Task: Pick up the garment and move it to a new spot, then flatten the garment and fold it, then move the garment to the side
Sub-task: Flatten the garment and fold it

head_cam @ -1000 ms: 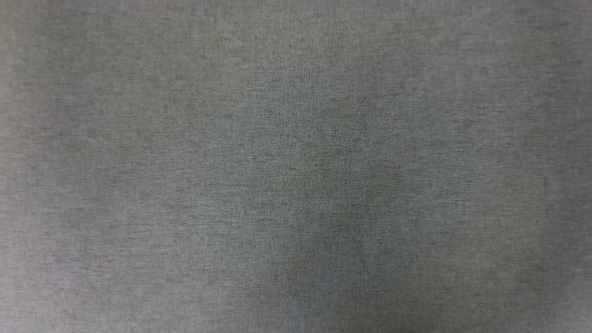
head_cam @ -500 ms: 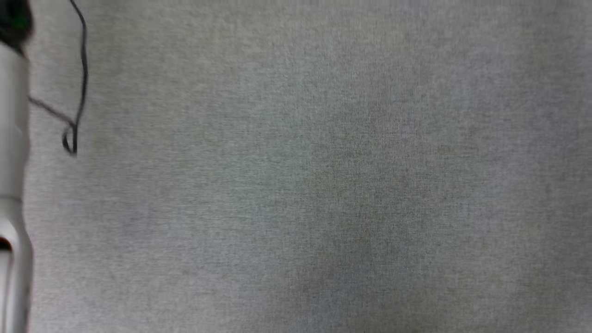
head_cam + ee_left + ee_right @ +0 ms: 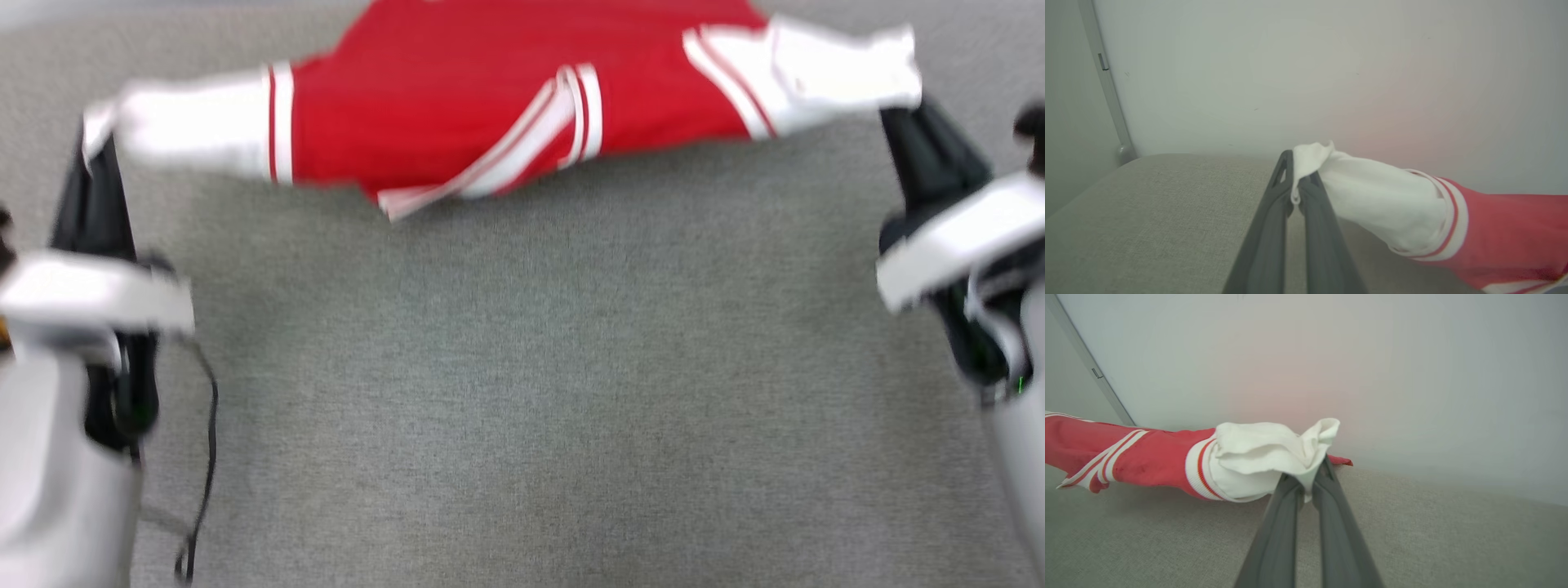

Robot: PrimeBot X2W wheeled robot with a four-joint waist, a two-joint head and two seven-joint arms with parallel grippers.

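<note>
Left claw (image 3: 1298, 179) clamped on a white sleeve (image 3: 1372, 200), right claw (image 3: 1308, 477) pinching the other one. Shirt (image 3: 457, 106) strung out between them, just in front of the wall (image 3: 1290, 61), red middle sagging over the grey pad (image 3: 522, 367). Looks like the move-then-flatten bit. Next up, probably: lower it evenly away from the wall, sleeves kept taut, no letting go early

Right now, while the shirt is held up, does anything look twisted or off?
Yes. The garment hangs between the left gripper and right gripper, each shut on a bunched white sleeve, but its striped trim folds diagonally across the red middle, so the body is not flat.
</note>
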